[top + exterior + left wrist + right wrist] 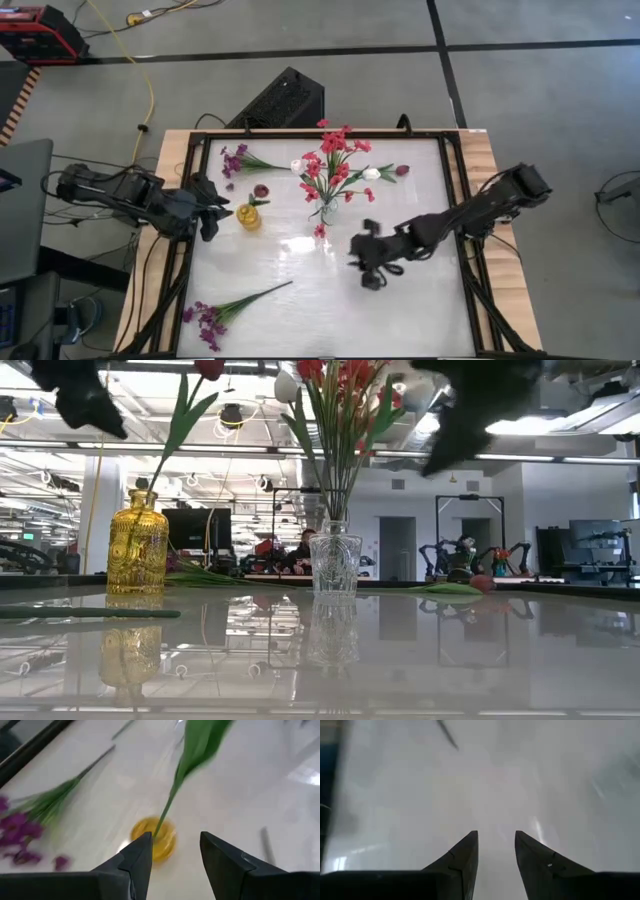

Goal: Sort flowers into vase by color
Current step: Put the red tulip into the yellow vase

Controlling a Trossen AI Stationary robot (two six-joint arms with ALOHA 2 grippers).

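Note:
A yellow vase (248,216) (137,545) holds one dark maroon bud (261,190) on a leafy green stem (172,795). A clear glass vase (328,211) (335,558) holds red-pink clusters (335,160) and white buds (296,166). One purple sprig (235,160) lies at the far left and another (212,316) at the near left. A maroon bud (402,170) (482,582) lies on the table to the right. My left gripper (213,215) (175,836) hangs open just left of the yellow vase and above it. My right gripper (366,266) (496,834) is open over bare table, near and right of the clear vase.
The white table top (420,300) sits inside a dark frame rail (458,200) on a wooden bench. Bare surface lies along the near middle and right. A black box (285,100) stands beyond the far edge. A person (300,550) sits in the room behind the table.

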